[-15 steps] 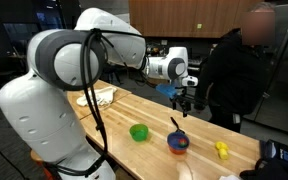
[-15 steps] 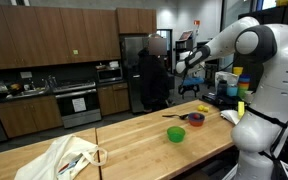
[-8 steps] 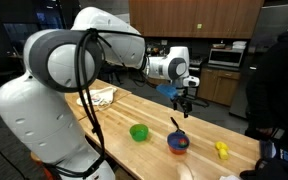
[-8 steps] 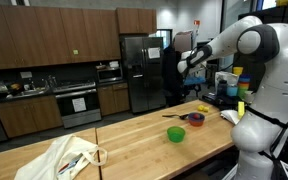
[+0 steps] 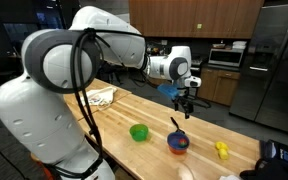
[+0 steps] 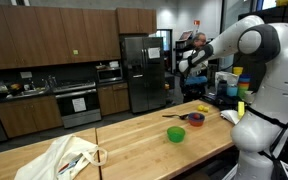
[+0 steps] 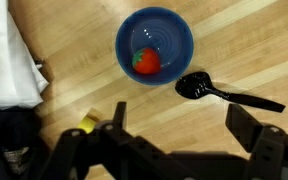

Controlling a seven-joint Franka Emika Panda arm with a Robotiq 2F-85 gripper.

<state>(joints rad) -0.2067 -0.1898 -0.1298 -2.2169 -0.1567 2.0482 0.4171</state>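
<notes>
My gripper (image 7: 184,130) is open, its two dark fingers (image 7: 254,125) spread wide with nothing between them. It hangs well above the wooden table (image 7: 74,110), seen in both exterior views (image 5: 186,100) (image 6: 189,68). Below it stands a blue bowl (image 7: 155,45) holding a red, strawberry-like thing (image 7: 146,62). A black spoon (image 7: 224,92) lies on the wood beside the bowl, with its head towards it. In an exterior view the bowl (image 5: 178,142) sits near the table's front and the spoon (image 5: 176,124) just behind it.
A green bowl (image 5: 139,132) (image 6: 176,134) stands beside the blue one. A small yellow thing (image 5: 222,150) (image 7: 88,123) lies further along the table. A white cloth bag (image 6: 72,155) (image 5: 102,96) sits at the far end. A person (image 6: 194,45) stands behind the arm, near the fridge.
The person in the background has walked past the fridge. The arm and the open gripper have barely moved.
</notes>
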